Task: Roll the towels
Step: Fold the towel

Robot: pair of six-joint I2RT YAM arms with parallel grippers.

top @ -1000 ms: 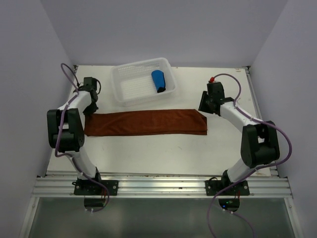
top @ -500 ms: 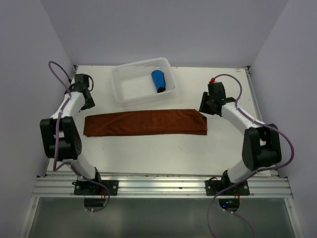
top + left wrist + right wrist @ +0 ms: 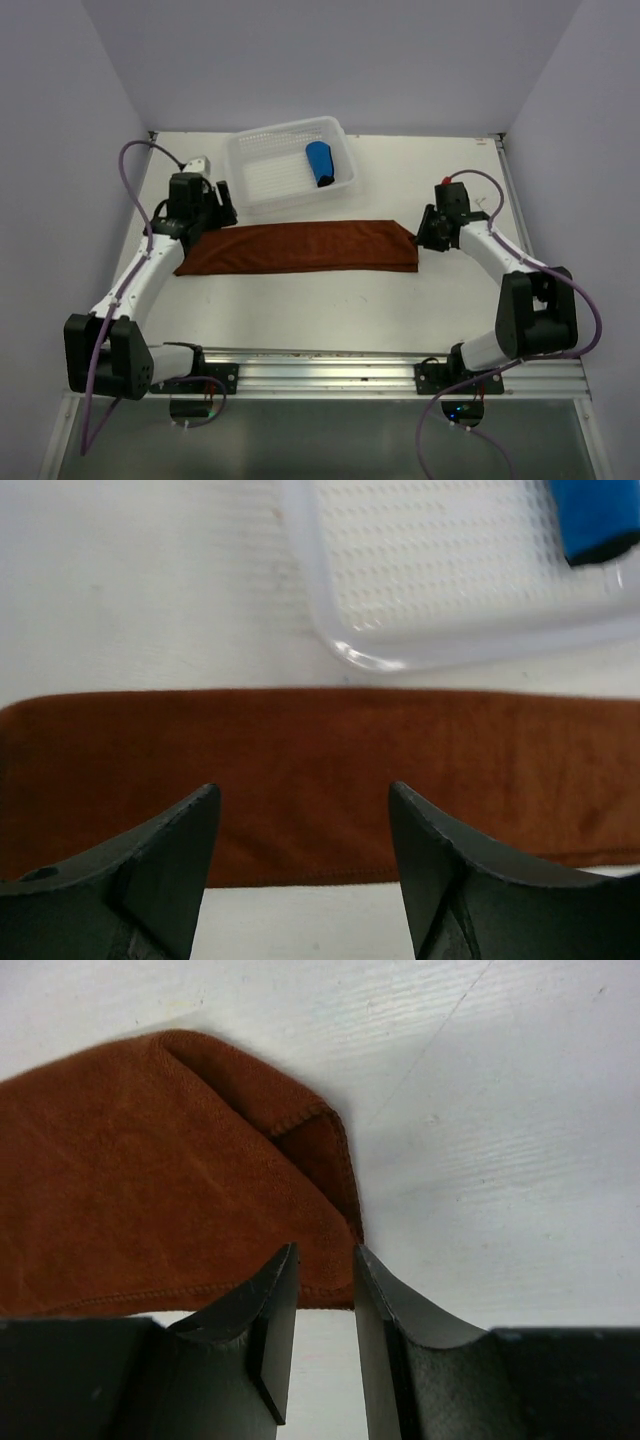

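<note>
The rust-brown towel (image 3: 300, 247) lies flat as a long strip across the table. The bright blue towel (image 3: 319, 163) sits rolled in the white basket (image 3: 262, 180). My left gripper (image 3: 222, 200) hovers over the brown towel's left part, near the basket's corner. In the left wrist view it (image 3: 300, 792) is wide open and empty above the towel (image 3: 320, 765). My right gripper (image 3: 425, 233) is at the towel's right end. In the right wrist view it (image 3: 325, 1252) has a narrow gap with nothing between the jaws, and its tips are at the towel's folded corner (image 3: 300, 1125).
The basket's rim (image 3: 340, 650) and the blue towel (image 3: 595, 515) show at the top of the left wrist view. Grey walls enclose the table on three sides. A metal rail (image 3: 320, 375) runs along the near edge.
My left arm has swung from the table's far left edge in over the brown towel's left end. My right gripper has shifted slightly nearer and to the right. The towel's left end shifted a little.
</note>
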